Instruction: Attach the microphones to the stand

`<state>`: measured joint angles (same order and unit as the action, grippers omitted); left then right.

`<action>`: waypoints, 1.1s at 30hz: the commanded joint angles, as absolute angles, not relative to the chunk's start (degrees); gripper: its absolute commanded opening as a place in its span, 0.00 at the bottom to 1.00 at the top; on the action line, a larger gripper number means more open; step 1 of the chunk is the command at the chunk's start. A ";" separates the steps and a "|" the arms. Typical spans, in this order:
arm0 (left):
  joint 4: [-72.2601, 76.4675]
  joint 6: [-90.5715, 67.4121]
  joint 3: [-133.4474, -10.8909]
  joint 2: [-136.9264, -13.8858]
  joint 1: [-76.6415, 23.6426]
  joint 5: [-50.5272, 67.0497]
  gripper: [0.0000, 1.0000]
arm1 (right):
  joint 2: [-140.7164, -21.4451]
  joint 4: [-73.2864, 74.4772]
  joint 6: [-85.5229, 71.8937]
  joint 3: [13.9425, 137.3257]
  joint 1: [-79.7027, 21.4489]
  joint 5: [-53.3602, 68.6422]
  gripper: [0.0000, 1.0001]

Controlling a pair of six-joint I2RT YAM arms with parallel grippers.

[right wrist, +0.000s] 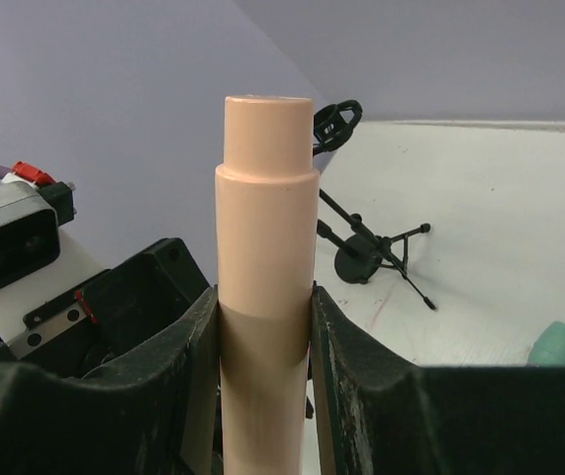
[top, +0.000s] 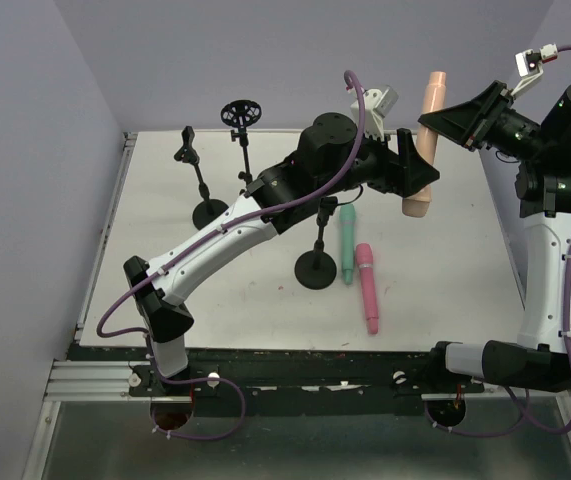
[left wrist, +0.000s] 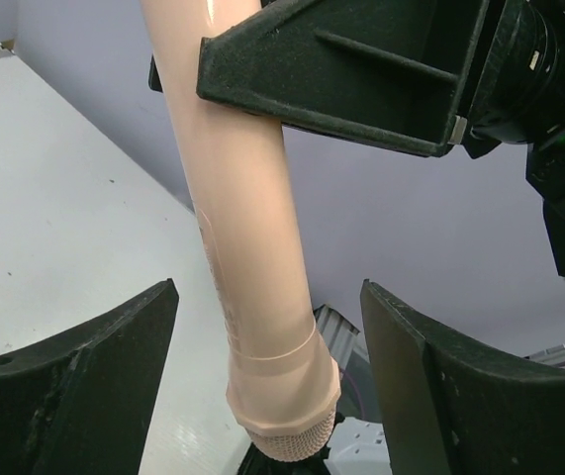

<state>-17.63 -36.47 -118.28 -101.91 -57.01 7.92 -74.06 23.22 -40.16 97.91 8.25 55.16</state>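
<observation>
Above the tabletop (top: 445, 270), the right jaws grip the peach microphone (top: 433, 95) nearly upright, head down, its lower end standing between the open left jaws, touching neither.

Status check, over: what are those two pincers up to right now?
Right pincer shut on peach microphone. Left pincer open around its mesh end, not touching. Teal microphone, pink microphone lying on table by a stand.

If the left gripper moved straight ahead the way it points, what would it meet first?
The peach microphone: it hangs inside the open left gripper, clamped by the right gripper. How near the palm is unclear.
</observation>
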 commanded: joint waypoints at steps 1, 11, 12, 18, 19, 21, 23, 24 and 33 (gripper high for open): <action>-15.65 -41.21 -119.53 -103.80 -57.30 7.91 0.79 | -72.86 20.92 -41.31 96.33 8.09 57.74 0.20; -14.94 -44.56 -122.08 -106.35 -57.30 10.63 0.38 | -71.63 20.04 -39.99 94.75 8.09 58.01 0.21; -14.94 -44.47 -122.08 -106.17 -57.30 10.63 0.26 | -71.54 19.95 -39.73 94.66 8.09 58.01 0.22; -16.34 -43.16 -122.26 -103.89 -56.69 11.69 0.07 | -70.84 20.65 -36.57 94.48 8.17 59.93 0.55; -16.78 -42.72 -122.26 -103.19 -56.52 12.04 0.05 | -70.58 20.83 -35.52 94.74 8.09 60.55 0.65; -18.10 -41.75 -121.99 -101.35 -55.99 12.39 0.03 | -69.70 22.05 -32.80 95.36 8.09 62.04 0.90; -20.03 -40.26 -121.03 -98.98 -55.37 13.09 0.02 | -68.56 24.33 -28.85 95.71 8.09 62.67 1.00; -21.17 -39.30 -120.33 -97.40 -55.02 13.36 0.02 | -68.12 25.22 -27.00 95.89 8.09 62.67 1.00; -34.08 -30.86 -109.61 -81.67 -50.89 21.69 0.00 | -64.51 41.02 1.00 96.41 8.09 67.84 1.00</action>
